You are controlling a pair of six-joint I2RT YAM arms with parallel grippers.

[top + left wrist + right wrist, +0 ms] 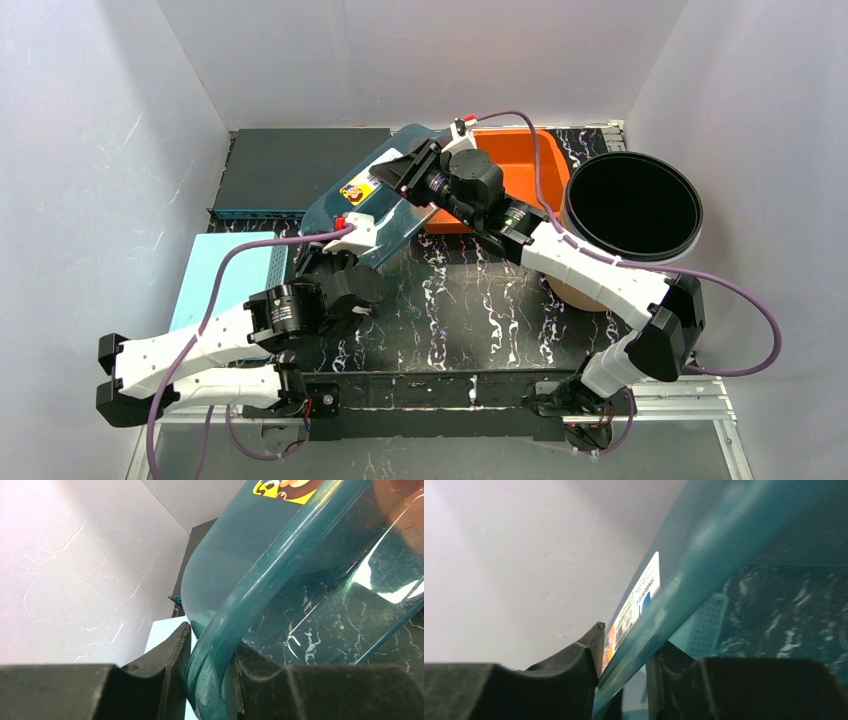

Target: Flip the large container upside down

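Wht walls (90, 130) round blk marbled tabletop (480, 320)

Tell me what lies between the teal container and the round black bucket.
An orange tub lies there, as the top view shows.

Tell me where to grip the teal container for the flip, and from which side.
Grip the teal container by its thick rolled rim, a lip narrow enough for fingers; the walls are broad and smooth. Take opposite edges: left gripper from the near-left side, right gripper from the side of the orange bin.
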